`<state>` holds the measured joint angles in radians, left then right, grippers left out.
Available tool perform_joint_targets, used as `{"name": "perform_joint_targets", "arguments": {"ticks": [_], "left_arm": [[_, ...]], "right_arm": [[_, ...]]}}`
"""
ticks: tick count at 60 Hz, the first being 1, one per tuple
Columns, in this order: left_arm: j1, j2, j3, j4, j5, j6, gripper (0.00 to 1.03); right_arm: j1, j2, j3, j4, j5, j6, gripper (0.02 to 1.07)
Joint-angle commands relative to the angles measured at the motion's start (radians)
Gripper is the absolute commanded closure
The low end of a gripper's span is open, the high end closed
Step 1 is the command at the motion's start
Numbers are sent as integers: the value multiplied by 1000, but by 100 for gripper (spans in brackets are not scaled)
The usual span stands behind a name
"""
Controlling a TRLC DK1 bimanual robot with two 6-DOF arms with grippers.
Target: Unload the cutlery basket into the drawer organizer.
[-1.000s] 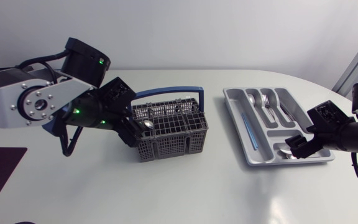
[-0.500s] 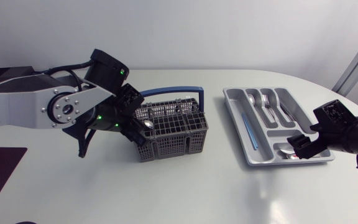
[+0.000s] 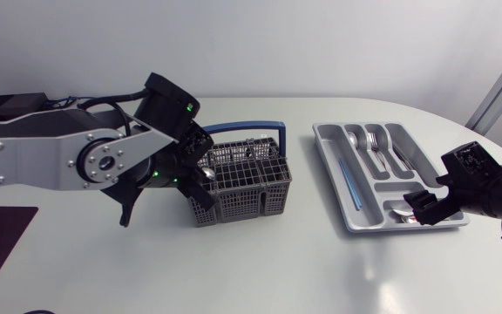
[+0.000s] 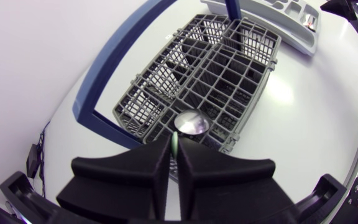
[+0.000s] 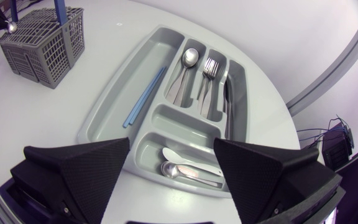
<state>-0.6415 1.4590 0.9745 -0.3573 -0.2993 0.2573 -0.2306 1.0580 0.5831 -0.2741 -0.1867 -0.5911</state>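
My left claw (image 4: 173,146) is pinched almost shut on a spoon (image 4: 191,122), bowl just ahead, presumably to lift it from the basket (image 4: 241,26).

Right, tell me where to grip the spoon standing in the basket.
Take the spoon by its neck just under the bowl, coming from above: it stands bowl-up in the basket, handle buried in a cell. The left gripper looks pinched there already.

— Where's the basket?
— The grey mesh cutlery basket (image 3: 238,181) with the blue handle stands upright, left of centre. A spoon (image 4: 191,122) is over its left end, pinched in my left tool (image 4: 174,146).
— And the organizer?
— The grey drawer organizer (image 3: 331,174) lies on the right, holding spoons (image 5: 190,57), forks (image 5: 211,65) and a blue stick (image 5: 145,96).
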Motion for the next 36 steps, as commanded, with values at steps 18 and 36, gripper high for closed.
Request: {"name": "perform_joint_targets", "arguments": {"ticks": [18, 36], "left_arm": [[-70, -143, -16, 9, -92, 11, 100], [-133, -224, -20, -3, -182, 45, 100]], "right_arm": [[30, -35, -31, -24, 3, 19, 9], [82, -138, -39, -60, -26, 22, 9]]}}
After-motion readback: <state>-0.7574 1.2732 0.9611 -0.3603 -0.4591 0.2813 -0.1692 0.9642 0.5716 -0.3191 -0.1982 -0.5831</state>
